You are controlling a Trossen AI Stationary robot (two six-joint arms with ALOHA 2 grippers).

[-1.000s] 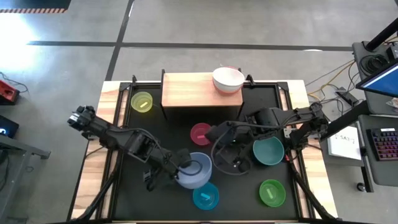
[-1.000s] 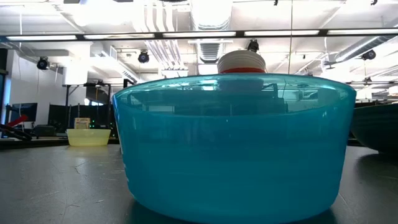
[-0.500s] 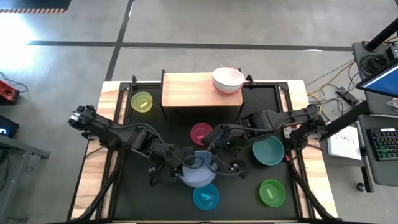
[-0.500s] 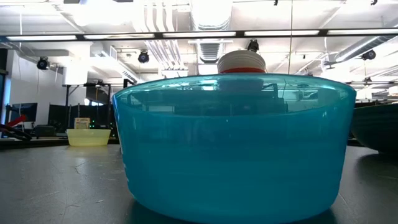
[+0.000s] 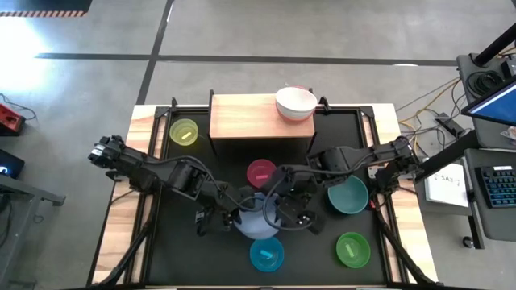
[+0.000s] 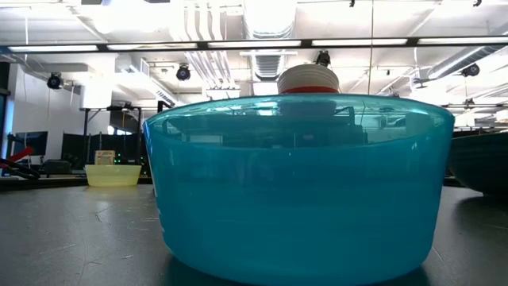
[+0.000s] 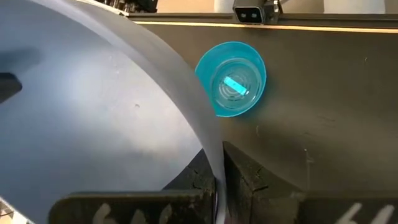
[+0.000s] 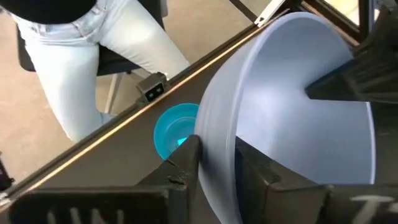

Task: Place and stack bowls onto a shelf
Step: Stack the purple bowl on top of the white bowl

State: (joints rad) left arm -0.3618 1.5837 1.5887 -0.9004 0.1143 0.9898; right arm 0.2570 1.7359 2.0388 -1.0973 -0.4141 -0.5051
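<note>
A lavender-blue bowl (image 5: 258,219) hangs over the table's middle, with both grippers on it. My left gripper (image 5: 236,216) is shut on its left wall and my right gripper (image 5: 279,211) on its right rim. A white bowl (image 5: 296,102) sits nested in a red one at the right end of the pale wooden shelf (image 5: 246,119). Resting on their bases on the black tabletop are the magenta (image 5: 260,172), yellow-green (image 5: 184,131), teal (image 5: 348,195), green (image 5: 352,249) and bright blue (image 5: 267,254) bowls. My left gripper pinches the bowl's wall at the rim (image 7: 208,146), one finger inside the bowl and one outside. It comes slanting down from the table's left. The bowl is tilted and lifted clear of the table. My right gripper pinches the opposite side of the rim (image 8: 216,146); one finger (image 8: 186,163) is on the outer wall, the other (image 8: 256,169) inside. It comes slanting down from the table's right.
The bright blue bowl (image 6: 298,187) fills the low view and hides the held bowl there. The magenta bowl lies just beyond the held bowl, toward the shelf. A seated person's legs (image 8: 93,56) show past the table's near edge. The shelf's left and middle are bare.
My left gripper has carried the lavender-blue bowl a little toward the table's right and rolled it, keeping it lifted. My right gripper has come toward the table's left and slightly down, and its fingers now sit on the bowl's right rim.
</note>
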